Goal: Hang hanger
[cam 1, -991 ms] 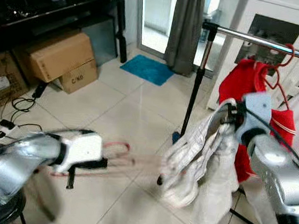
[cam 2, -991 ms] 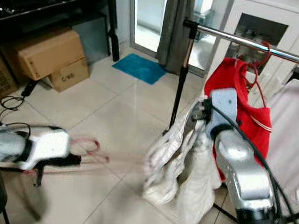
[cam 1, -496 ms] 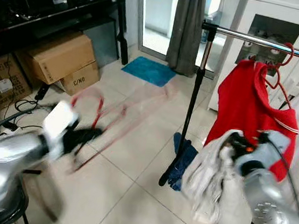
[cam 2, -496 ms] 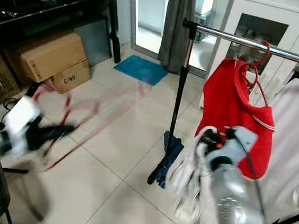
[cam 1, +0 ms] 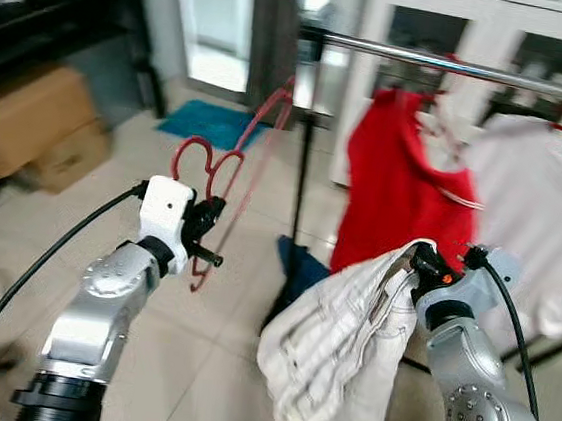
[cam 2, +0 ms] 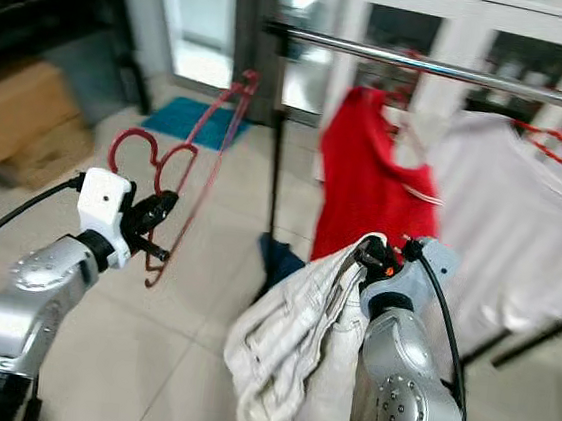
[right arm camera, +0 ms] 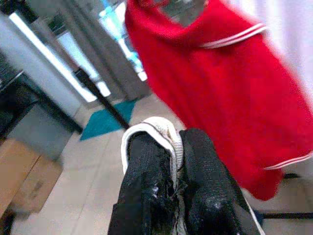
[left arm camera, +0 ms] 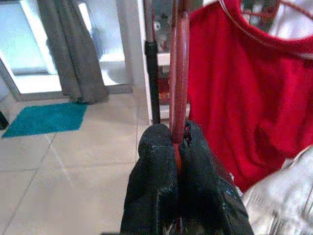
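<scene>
A red hanger (cam 1: 227, 170) is held up in the left gripper (left arm camera: 178, 147), whose jaws are closed tight on a thin bar of it, as the left wrist view shows. The hanger is raised in front of the robot, tilted, with its looped end above the gripper and its far end reaching up towards the rail (cam 1: 457, 66), near the black upright post (cam 1: 295, 222). It is not yet on the rail.

The right gripper (right arm camera: 171, 161) is clamped on the edge of a white garment (cam 1: 333, 342), which hangs in soft folds below it. A red shirt (cam 1: 398, 198) and a white shirt (cam 1: 531, 222) are already hung on the rail.

The hanger is judged to be light, thin and fairly stiff, probably coated wire or plastic, so that little force is needed to lift it. Because it is gripped near one end, it may be expected to pivot or swing in the jaws. A hold close under the hook would be steadier for guiding it over the rail. The smooth bar could slip if the grip is eased.
</scene>
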`<state>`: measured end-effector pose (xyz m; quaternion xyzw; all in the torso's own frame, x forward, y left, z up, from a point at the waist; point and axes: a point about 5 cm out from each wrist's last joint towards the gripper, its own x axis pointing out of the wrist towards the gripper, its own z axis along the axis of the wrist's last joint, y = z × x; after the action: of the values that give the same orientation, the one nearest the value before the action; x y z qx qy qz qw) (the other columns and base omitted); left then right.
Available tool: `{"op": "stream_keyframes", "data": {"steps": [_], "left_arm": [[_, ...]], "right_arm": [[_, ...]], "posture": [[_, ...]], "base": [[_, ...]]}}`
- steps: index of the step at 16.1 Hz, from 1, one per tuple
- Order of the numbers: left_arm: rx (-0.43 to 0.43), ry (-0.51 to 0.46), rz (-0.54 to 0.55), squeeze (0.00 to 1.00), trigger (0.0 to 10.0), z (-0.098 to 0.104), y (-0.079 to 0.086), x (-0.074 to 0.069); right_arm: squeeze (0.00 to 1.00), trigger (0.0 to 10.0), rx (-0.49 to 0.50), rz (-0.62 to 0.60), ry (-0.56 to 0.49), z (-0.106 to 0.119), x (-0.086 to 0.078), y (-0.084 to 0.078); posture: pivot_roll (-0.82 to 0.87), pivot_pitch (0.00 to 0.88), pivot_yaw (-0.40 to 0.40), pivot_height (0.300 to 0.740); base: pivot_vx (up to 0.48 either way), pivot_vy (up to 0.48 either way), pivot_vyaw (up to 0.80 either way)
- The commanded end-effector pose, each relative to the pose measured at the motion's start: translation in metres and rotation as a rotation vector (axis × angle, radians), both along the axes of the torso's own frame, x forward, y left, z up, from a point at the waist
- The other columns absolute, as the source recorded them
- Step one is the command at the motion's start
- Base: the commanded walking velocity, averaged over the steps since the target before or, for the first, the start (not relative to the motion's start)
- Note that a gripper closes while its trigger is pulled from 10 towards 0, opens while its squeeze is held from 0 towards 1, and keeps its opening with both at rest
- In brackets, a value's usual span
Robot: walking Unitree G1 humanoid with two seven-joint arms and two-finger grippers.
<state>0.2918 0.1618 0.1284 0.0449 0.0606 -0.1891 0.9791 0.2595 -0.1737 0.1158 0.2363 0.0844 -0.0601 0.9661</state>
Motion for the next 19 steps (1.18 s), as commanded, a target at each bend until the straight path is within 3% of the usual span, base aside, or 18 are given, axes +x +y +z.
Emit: {"op": "stream_keyframes", "data": {"steps": [1, 3, 5, 14, 16, 19], "left_arm": [[0.021, 0.014, -0.008, 0.00, 10.0, 0.000, -0.003, -0.001], [-0.028, 0.046, -0.083, 0.00, 10.0, 0.003, -0.010, -0.003], [-0.055, 0.026, -0.076, 0.00, 10.0, 0.007, -0.014, -0.003], [-0.047, 0.057, -0.080, 0.00, 10.0, 0.005, -0.018, -0.002], [-0.039, 0.068, -0.083, 0.00, 10.0, 0.002, -0.018, -0.005], [-0.040, 0.057, -0.071, 0.00, 10.0, 0.004, -0.017, 0.000]], "right_arm": [[0.00, 10.0, -0.013, 0.012, -0.063, 0.013, 0.001, 0.003], [0.00, 10.0, -0.027, -0.005, -0.060, 0.013, 0.000, 0.002], [0.00, 10.0, -0.037, 0.004, -0.068, 0.014, 0.000, 0.003], [0.00, 10.0, -0.116, 0.007, -0.086, 0.018, 0.001, 0.004], [0.00, 10.0, -0.200, -0.014, -0.089, 0.018, 0.003, 0.003], [0.00, 10.0, -0.134, -0.005, -0.127, 0.021, 0.003, 0.007]], "posture": [[-0.15, 0.000, 0.038, 0.740], [-0.14, 0.000, 0.037, 0.740], [-0.14, 0.000, 0.039, 0.740], [-0.14, 0.000, 0.053, 0.740], [-0.14, 0.000, 0.049, 0.740], [-0.14, 0.000, 0.050, 0.740]], "base": [[0.000, 0.000, -0.79], [0.000, 0.000, -0.79], [0.000, 0.000, -0.79], [0.000, 0.000, -0.80], [0.000, 0.000, -0.80], [0.000, 0.000, -0.80]]}}
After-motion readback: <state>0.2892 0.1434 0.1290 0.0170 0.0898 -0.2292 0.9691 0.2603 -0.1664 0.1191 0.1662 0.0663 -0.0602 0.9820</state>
